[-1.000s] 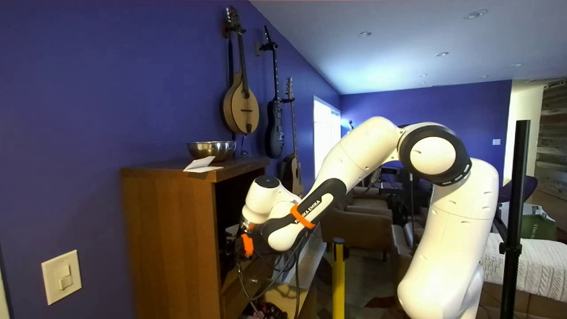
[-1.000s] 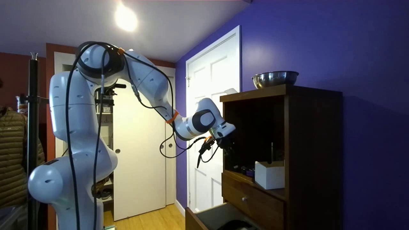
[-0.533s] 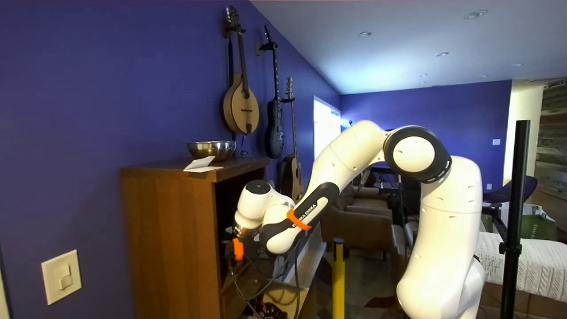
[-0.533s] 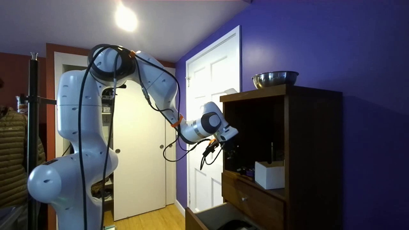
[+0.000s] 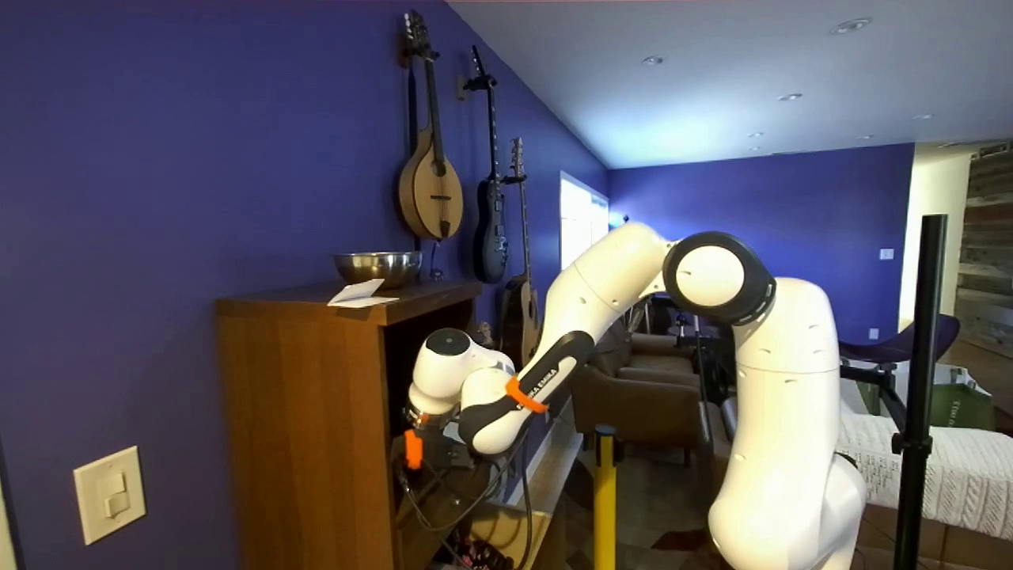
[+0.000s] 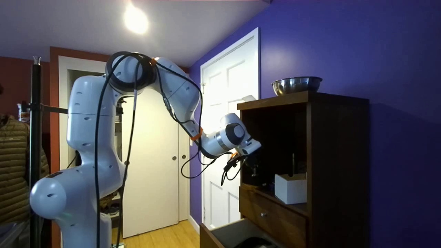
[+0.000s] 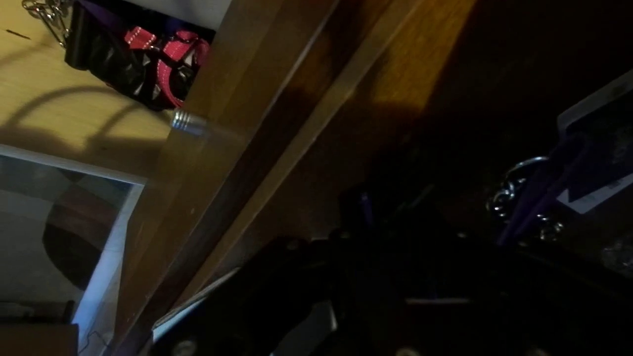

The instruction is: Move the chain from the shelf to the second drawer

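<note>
Gripper (image 6: 254, 169) is at the mouth of the shelf (image 6: 279, 134), approx. 5 o'clock in an exterior view, tip end down twd 6. Can't tell if it's spread, pressed together or pinching smth: too dk. In the wrist view it fills the btm, approx. 4 to 7 o'clock, nearly all blk.

Chain (image 7: 502, 200) is inside the shelf, at 3 o'clock in the wrist view: shiny silver links showing either side of a purple strap (image 7: 526, 207). Can't tell if gripper touches it.

Second drawer (image 7: 32, 74) is pulled out, approx. 10 o'clock in the wrist view & 6 o'clock in an exterior view. Pale wood inside; holds a pink strap (image 7: 173, 52) w/ white stitching, a blk item (image 7: 106, 59) & some metal links (image 7: 51, 19) farther out twd 10.

Upper drawer (image 6: 286, 220) is closed, metal knob (image 6: 263, 214) on its front. White box (image 6: 290, 190) sits in the shelf, approx. 4 o'clock from gripper. Metal bowl (image 6: 297, 85) is on top of the cabinet (image 6: 339, 103), 2 o'clock in an exterior view; folded paper (image 5: 362, 297) just beside the bowl, at its 7 o'clock in an exterior view.
</note>
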`<state>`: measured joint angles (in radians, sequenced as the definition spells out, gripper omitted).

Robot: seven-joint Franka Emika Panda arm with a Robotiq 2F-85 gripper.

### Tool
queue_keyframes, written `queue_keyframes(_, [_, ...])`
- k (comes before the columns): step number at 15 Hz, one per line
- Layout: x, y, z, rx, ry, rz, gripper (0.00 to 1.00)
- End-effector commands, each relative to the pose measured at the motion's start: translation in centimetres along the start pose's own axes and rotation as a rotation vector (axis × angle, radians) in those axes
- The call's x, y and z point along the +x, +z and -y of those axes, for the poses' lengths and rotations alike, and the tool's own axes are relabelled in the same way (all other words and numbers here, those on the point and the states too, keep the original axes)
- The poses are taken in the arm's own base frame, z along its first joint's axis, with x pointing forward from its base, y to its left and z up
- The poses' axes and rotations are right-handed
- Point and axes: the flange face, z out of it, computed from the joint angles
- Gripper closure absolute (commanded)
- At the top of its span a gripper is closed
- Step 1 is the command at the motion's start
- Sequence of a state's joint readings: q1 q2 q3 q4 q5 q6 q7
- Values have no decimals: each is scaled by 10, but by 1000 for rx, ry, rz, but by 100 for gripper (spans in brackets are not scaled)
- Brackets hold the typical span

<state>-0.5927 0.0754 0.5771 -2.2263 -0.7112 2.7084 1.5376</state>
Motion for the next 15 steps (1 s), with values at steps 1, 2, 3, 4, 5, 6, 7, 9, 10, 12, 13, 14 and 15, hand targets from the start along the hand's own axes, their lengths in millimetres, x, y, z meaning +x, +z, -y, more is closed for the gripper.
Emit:
queue_keyframes(1, [6,6,6,-16,-2,-32,98])
queue_keyframes(2, [6,5,4,-19,-13,-36,100])
queue_keyframes(3, [7,3,-1,-26,-23,-42,100])
queue_keyframes(4, [7,3,-5,-29,-30,-45,97])
queue_keyframes(5, [6,0,-13,-31,-46,-36,97])
queue_keyframes(6, [9,-7,-24,-18,-67,-17,97])
queue_keyframes(7, [13,-10,-35,-11,-92,-6,97])
queue_keyframes(9, [9,-9,-64,8,-151,23,97])
queue_keyframes(10, [3,-6,-72,49,-176,47,97])
queue_keyframes(12, [-14,-10,-84,122,-250,61,97])
queue_keyframes(13, [-24,-14,-89,153,-280,67,97])
queue_keyframes(14, [-34,-18,-93,181,-312,72,97])
queue_keyframes(15, [-45,-23,-95,205,-343,89,97])
